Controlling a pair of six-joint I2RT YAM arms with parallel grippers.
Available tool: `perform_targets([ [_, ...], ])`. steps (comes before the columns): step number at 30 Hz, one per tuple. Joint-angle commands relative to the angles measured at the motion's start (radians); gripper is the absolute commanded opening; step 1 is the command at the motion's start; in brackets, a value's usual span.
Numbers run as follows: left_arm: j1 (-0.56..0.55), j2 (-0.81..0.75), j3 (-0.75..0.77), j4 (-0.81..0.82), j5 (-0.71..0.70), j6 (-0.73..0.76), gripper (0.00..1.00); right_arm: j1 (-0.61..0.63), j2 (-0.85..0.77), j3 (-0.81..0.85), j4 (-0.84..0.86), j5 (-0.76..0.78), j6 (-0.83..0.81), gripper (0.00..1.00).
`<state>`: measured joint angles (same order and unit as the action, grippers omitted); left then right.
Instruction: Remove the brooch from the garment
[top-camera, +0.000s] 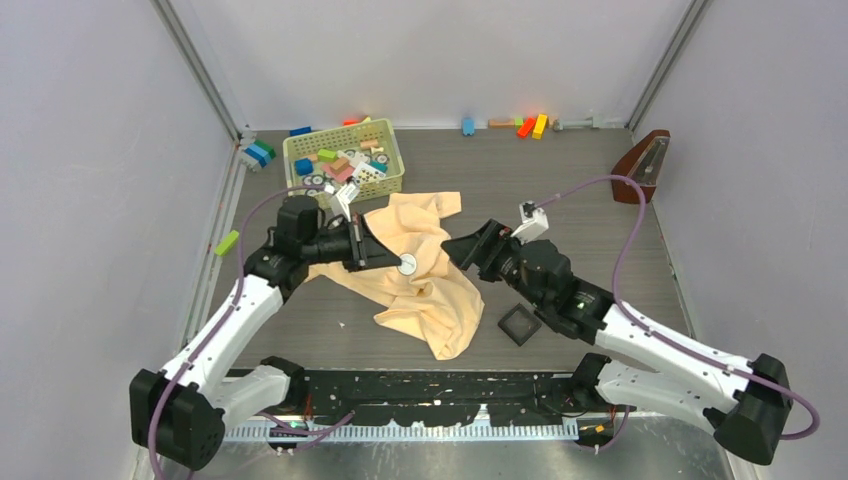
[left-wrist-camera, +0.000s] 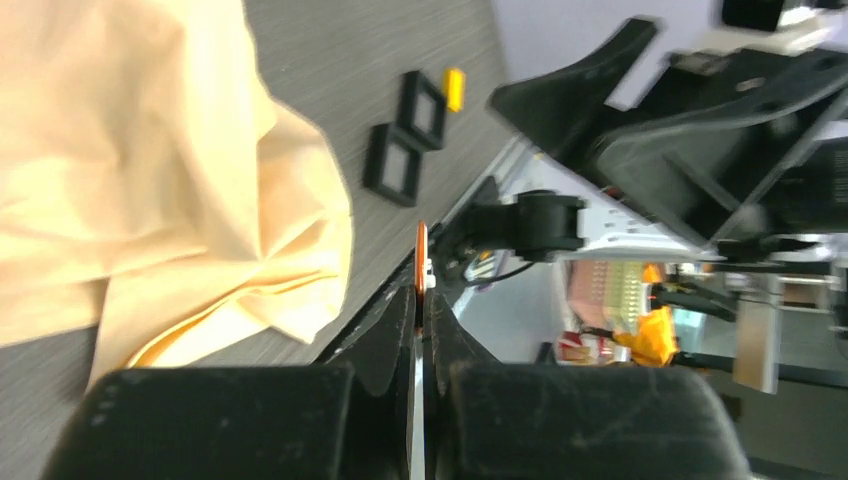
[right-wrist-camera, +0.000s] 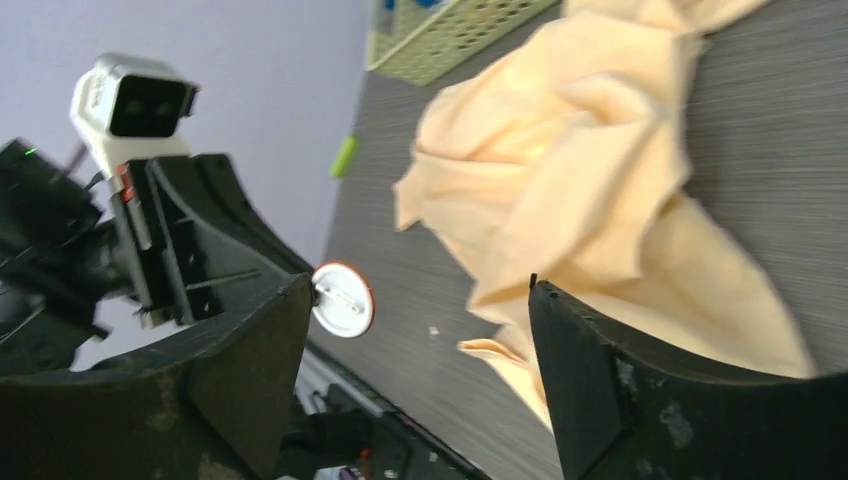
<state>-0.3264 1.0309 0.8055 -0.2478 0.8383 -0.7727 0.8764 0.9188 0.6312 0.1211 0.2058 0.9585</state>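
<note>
The garment (top-camera: 425, 280) is a crumpled peach-orange shirt lying on the grey table in the middle; it also shows in the left wrist view (left-wrist-camera: 150, 150) and the right wrist view (right-wrist-camera: 570, 170). My left gripper (top-camera: 392, 262) is shut on the brooch (top-camera: 408, 265), a small round disc. The left wrist view shows the brooch edge-on (left-wrist-camera: 421, 250), with an orange rim, between the closed left gripper (left-wrist-camera: 422, 300). The right wrist view shows its white back with a pin (right-wrist-camera: 343, 299), held apart from the cloth. My right gripper (top-camera: 470, 248) is open and empty (right-wrist-camera: 418, 285), just right of the brooch, facing it.
A green basket (top-camera: 343, 160) of blocks stands behind the garment. A black square tray (top-camera: 519, 325) lies under the right arm; two such trays (left-wrist-camera: 392, 165) show in the left wrist view. A metronome (top-camera: 643, 165) stands back right. Coloured blocks (top-camera: 530, 125) line the back wall.
</note>
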Motion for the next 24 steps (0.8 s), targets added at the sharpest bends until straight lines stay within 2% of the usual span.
perform_targets([
  [1, -0.157, -0.023, 0.04, -0.145, -0.328, 0.164, 0.0, -0.012, -0.082, 0.154, -0.523, 0.236, -0.044, 0.9],
  [2, -0.21, -0.015, 0.046, -0.156, -0.401, 0.185, 0.0, -0.012, -0.088, 0.173, -0.587, 0.261, -0.036, 0.92],
  [3, -0.263, -0.005, 0.054, -0.164, -0.485, 0.209, 0.0, -0.014, -0.095, 0.206, -0.72, 0.316, -0.021, 0.96],
  [7, -0.438, 0.056, 0.081, -0.159, -0.726, 0.299, 0.0, -0.017, -0.094, 0.283, -1.077, 0.432, 0.155, 1.0],
  [11, -0.668, 0.126, 0.148, -0.166, -1.069, 0.457, 0.0, -0.017, -0.067, 0.301, -1.293, 0.425, 0.353, 1.0],
  [15, -0.832, 0.242, 0.264, -0.233, -1.303, 0.559, 0.0, -0.017, -0.043, 0.255, -1.325, 0.379, 0.468, 1.0],
  [18, -0.889, 0.321, 0.338, -0.282, -1.348, 0.581, 0.0, -0.021, -0.048, 0.192, -1.282, 0.36, 0.508, 1.0],
  [24, -1.008, 0.445, 0.38, -0.313, -1.49, 0.628, 0.0, -0.069, -0.002, 0.109, -1.175, 0.299, 0.506, 1.0],
])
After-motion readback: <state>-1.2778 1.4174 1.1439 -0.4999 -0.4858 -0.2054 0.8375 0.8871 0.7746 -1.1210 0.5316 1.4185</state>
